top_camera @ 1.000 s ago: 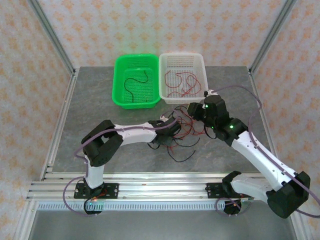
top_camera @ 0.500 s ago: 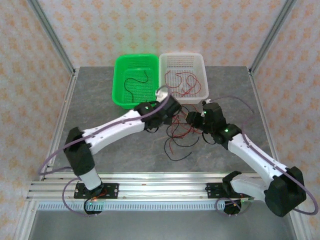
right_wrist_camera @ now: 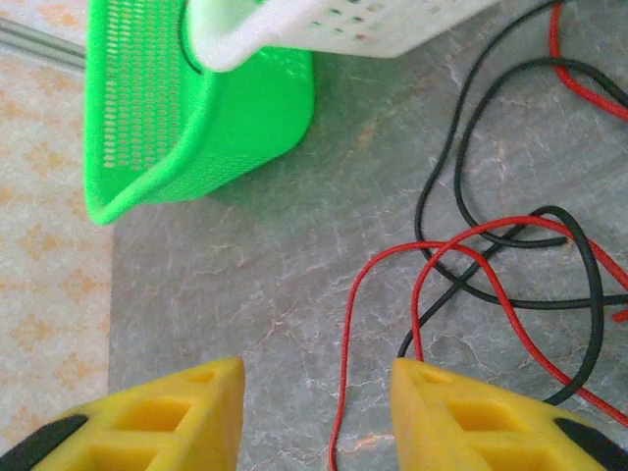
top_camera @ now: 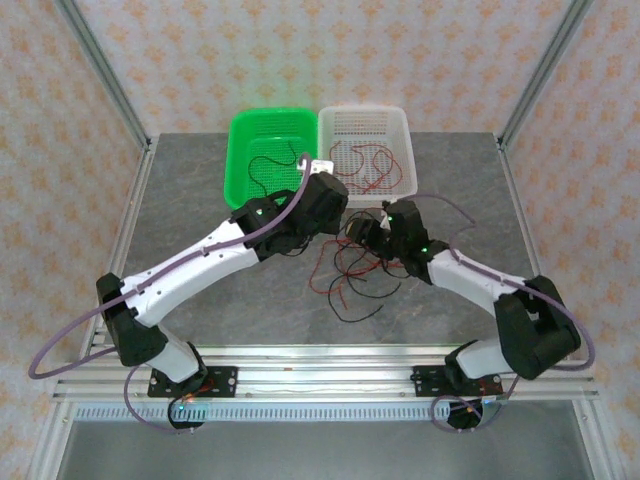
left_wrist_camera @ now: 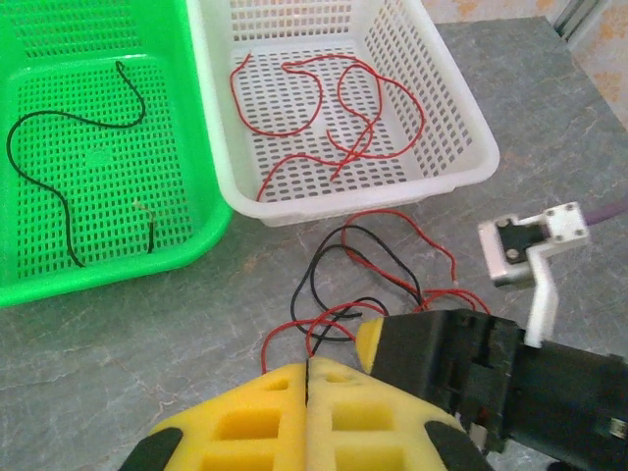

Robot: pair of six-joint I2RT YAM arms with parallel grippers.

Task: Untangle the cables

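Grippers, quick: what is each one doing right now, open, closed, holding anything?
Left gripper: jaws closed; whether a cable is pinched cannot be told.
Right gripper: jaws open, holding nothing; a red cable runs between them.

Red and black cables point(top_camera: 352, 268) on a grey, marbled table point(top_camera: 200, 200); green basket point(top_camera: 268, 209) with a black cable, white basket point(left_wrist_camera: 343, 201) with red ones. Walls point(top_camera: 300, 50) cream with an orange floral pattern.

Between the right fingers point(right_wrist_camera: 177, 412) lies bare table point(right_wrist_camera: 265, 294), crossed near the right one by cables point(right_wrist_camera: 471, 255); ahead, the green basket point(right_wrist_camera: 196, 108) and white basket point(right_wrist_camera: 324, 25) block the way. Just right of the left fingers point(left_wrist_camera: 245, 422), the right arm point(left_wrist_camera: 549, 383) crowds close
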